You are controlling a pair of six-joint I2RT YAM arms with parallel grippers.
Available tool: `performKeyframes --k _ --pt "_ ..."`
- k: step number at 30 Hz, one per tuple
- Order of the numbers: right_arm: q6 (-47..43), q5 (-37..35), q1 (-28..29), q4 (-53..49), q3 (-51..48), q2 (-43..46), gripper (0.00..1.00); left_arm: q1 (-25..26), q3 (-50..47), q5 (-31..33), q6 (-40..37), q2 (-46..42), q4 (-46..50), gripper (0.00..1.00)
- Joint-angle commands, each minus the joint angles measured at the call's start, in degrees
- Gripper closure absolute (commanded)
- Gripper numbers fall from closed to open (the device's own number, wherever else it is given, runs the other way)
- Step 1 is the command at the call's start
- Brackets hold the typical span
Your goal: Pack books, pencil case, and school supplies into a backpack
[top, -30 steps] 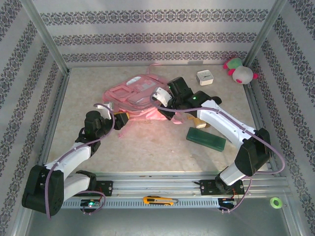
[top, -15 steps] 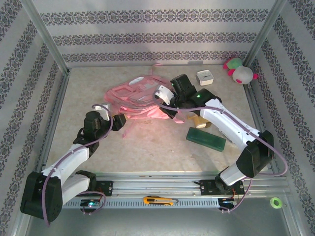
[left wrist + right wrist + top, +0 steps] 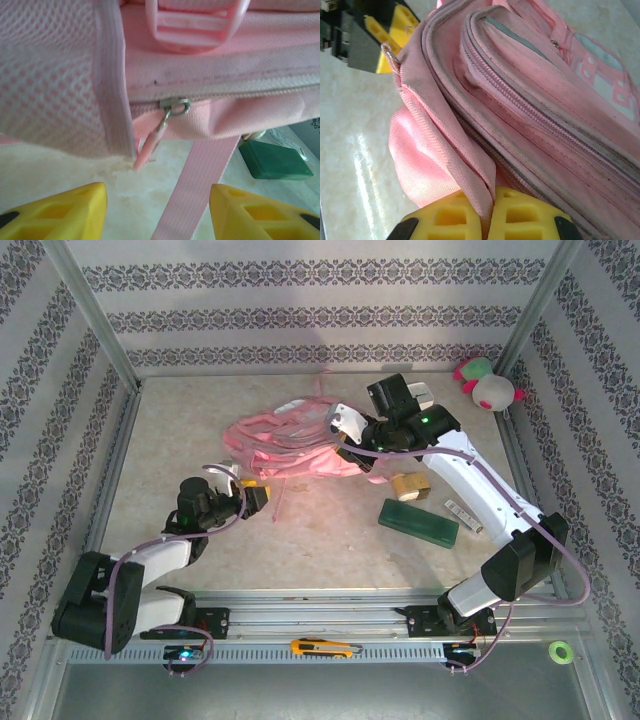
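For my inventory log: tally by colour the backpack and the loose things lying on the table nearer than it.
Pink: 1, the backpack
Green: 1, a flat block
Tan: 1, a small box
White: 1, a barcoded stick
Total: 4

A pale beige marbled tabletop lies evenly lit, boxed in by white walls banded with dark ornamental stripes, silvery metal corner posts and a ridged aluminium rail along its near edge.
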State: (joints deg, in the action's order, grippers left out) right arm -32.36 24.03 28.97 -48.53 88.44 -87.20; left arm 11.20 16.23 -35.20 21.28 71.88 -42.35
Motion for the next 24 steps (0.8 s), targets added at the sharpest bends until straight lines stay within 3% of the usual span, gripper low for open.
performKeyframes --k 1,4,15,19,24 --pt "-2.35 5.89 -0.61 2.63 2.61 3.31 1.00 0.48 0.03 -4.13 -1.89 4.33 -13.52 0.45" --pt "-2.54 5.92 -0.71 2.27 2.79 3.09 1.00 0.44 -0.23 -4.65 0.19 9.61 -21.28 0.47" --pt "2.60 2.90 -0.93 3.08 3.75 1.57 1.00 0.62 0.32 -11.07 9.19 19.82 -38.43 0.98" --pt "5.02 2.02 -0.85 4.54 3.41 1.22 1.00 1.12 -0.14 -12.25 9.92 18.75 -37.69 1.00" --pt "8.10 -1.21 0.65 9.05 0.49 1.81 1.00 3.38 0.36 -12.88 8.05 13.23 -28.80 1.00"
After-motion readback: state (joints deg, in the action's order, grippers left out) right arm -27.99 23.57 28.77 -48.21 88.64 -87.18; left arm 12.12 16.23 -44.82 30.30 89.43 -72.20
